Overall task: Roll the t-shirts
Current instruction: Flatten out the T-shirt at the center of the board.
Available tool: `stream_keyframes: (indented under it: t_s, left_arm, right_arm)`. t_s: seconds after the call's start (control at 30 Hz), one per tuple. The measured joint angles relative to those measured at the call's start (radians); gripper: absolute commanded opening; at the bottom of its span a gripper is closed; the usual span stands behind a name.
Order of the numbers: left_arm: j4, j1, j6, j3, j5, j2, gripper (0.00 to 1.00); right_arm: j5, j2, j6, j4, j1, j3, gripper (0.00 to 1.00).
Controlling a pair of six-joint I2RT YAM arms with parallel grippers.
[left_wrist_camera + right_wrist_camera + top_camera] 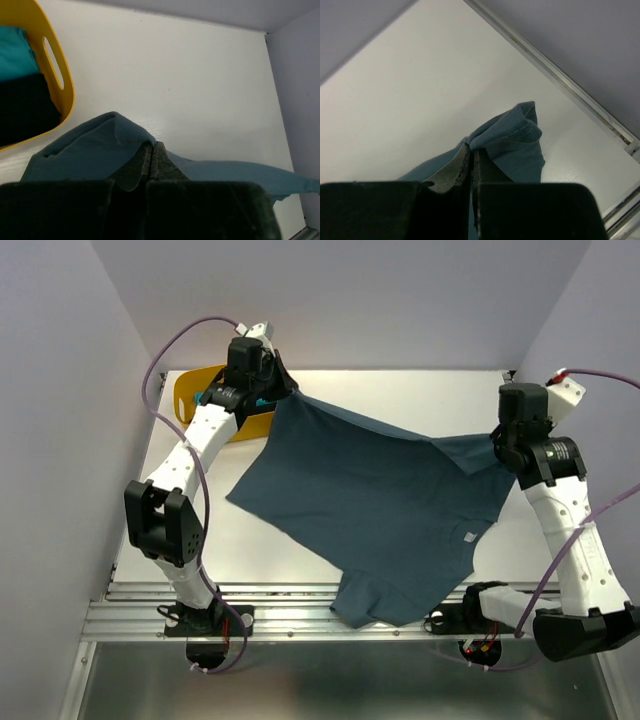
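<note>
The white tabletop was covered for the most part by the slate-blue t-shirt. The garment was spread diagonally from the far left corner toward the right edge, and one portion was hung over the near edge around its middle. The fabric was raised at two points and drawn out between them.

The yellow basket was positioned at the far left corner, just beside the raised cloth. Inside it, a turquoise t-shirt and a black t-shirt were laid against each other.

The left gripper was located near the far left corner, and its jaws were clamped tight on a fold of the slate-blue t-shirt. The right gripper was located near the right edge, and its jaws were likewise pinched on a stitched fold of the same garment.
</note>
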Motion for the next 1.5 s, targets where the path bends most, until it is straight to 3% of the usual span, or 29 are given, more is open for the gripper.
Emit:
stream_keyframes:
  t_s: [0.27, 0.47, 0.6, 0.77, 1.03, 1.3, 1.5]
  left_arm:
    - [-0.055, 0.000, 0.032, 0.139, 0.008, -0.076, 0.00]
    - [-0.116, 0.000, 0.033, 0.273, 0.000, -0.270, 0.00]
    - [-0.138, 0.000, 0.033, 0.430, -0.034, -0.397, 0.00]
    - [-0.180, 0.001, 0.033, 0.574, -0.078, -0.522, 0.00]
    - [-0.216, 0.006, 0.027, 0.679, -0.143, -0.663, 0.00]
    - [-0.246, 0.006, 0.017, 0.633, -0.140, -0.641, 0.00]
    - [-0.234, 0.006, 0.017, 0.508, -0.126, -0.595, 0.00]
  right_arm:
    - [-0.132, -0.103, -0.089, 0.009, 0.000, 0.305, 0.01]
    - [-0.323, -0.122, -0.149, -0.021, 0.000, 0.755, 0.01]
    - [-0.443, -0.137, -0.164, -0.013, 0.000, 0.936, 0.01]
    - [-0.573, -0.192, -0.163, 0.009, 0.000, 0.954, 0.01]
    - [-0.696, -0.201, -0.148, 0.028, 0.000, 0.911, 0.01]
    - [-0.711, -0.249, -0.128, 0.060, 0.000, 0.838, 0.01]
    - [-0.572, -0.272, -0.111, 0.044, 0.000, 0.791, 0.01]
